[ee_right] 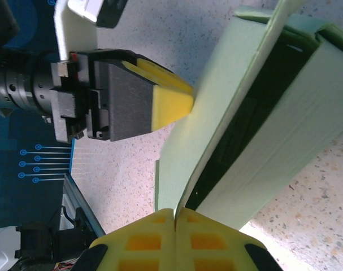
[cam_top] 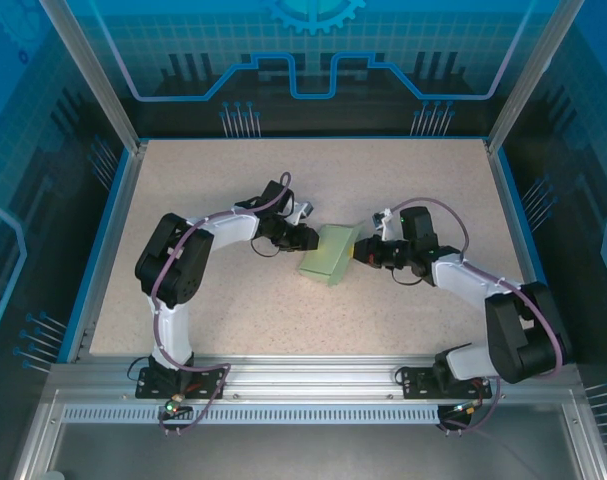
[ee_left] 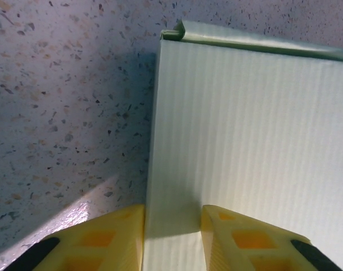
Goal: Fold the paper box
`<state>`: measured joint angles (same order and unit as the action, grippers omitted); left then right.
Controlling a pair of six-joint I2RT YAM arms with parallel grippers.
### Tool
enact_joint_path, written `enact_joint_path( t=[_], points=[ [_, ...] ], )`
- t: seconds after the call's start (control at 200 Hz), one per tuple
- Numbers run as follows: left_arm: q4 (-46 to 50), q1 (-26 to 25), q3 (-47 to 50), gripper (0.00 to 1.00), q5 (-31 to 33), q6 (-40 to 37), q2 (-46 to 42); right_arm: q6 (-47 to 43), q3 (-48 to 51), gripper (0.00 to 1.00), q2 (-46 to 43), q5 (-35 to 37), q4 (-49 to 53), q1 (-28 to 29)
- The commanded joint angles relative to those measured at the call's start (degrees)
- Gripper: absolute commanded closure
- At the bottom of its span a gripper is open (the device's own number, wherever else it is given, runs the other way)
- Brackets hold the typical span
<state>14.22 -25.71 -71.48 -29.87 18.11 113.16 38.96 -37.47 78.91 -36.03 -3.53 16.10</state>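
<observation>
Left claw [ee_left: 172, 237]: fingers parted astride the near edge of the paper box [cam_top: 329, 253]. Right claw [ee_right: 175, 234]: pressed together on a thin flap of the same box. Box: mid-bench [cam_top: 283, 310], between both claws, partly open.

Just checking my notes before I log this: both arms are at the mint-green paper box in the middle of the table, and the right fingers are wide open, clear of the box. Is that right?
Not quite. The right fingers are shut, pinching a thin flap of the paper box, as the right wrist view shows. The rest holds: both arms meet at the box mid-table.
</observation>
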Motion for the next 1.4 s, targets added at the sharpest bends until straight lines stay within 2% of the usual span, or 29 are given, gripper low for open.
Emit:
enact_joint_path(
  t=[0.0, 0.23, 0.625, 0.82, 0.981, 1.056, 1.156, 1.256, 1.396],
  points=[
    [1.8, -1.6, 0.7, 0.66, -3.7, 0.5, 1.6, -1.8, -2.1, 0.95, -1.5, 0.0, -1.1, 1.3],
    [1.3, -2.0, 0.6, 0.65, -4.1, 0.6, 2.2, -2.4, -2.9, 0.95, -0.5, 2.1, 1.6, 2.1],
    [1.3, -3.2, -0.7, 0.62, -3.5, 1.0, 2.8, -2.6, -6.1, 0.93, 4.6, 11.2, 8.1, 5.8],
    [0.5, -2.8, 0.6, 0.52, 1.3, 1.2, -0.6, -2.8, -7.1, 0.93, 5.1, 15.1, 10.2, 7.2],
    [-0.4, -2.4, 4.0, 0.41, 10.4, 1.8, -6.8, -2.8, -7.0, 0.93, 5.3, 16.1, 10.4, 7.8],
    [-3.4, -2.6, 7.7, 0.36, 13.4, 2.4, -11.3, -2.6, -6.9, 0.93, 5.4, 16.1, 10.2, 7.9],
    [-11.1, -3.5, 15.3, 0.28, 14.3, 4.3, -19.3, -2.7, -7.1, 0.93, 5.5, 16.4, 10.3, 8.1],
    [-17.5, -5.8, 21.3, 0.18, 15.1, 6.0, -25.6, -2.8, -7.3, 0.93, 5.6, 16.4, 10.5, 8.3],
    [-21.3, -12.3, 24.8, 0.14, 19.5, 3.8, -29.4, -3.1, -7.5, 0.93, 5.6, 16.5, 10.7, 8.3]
  ],
)
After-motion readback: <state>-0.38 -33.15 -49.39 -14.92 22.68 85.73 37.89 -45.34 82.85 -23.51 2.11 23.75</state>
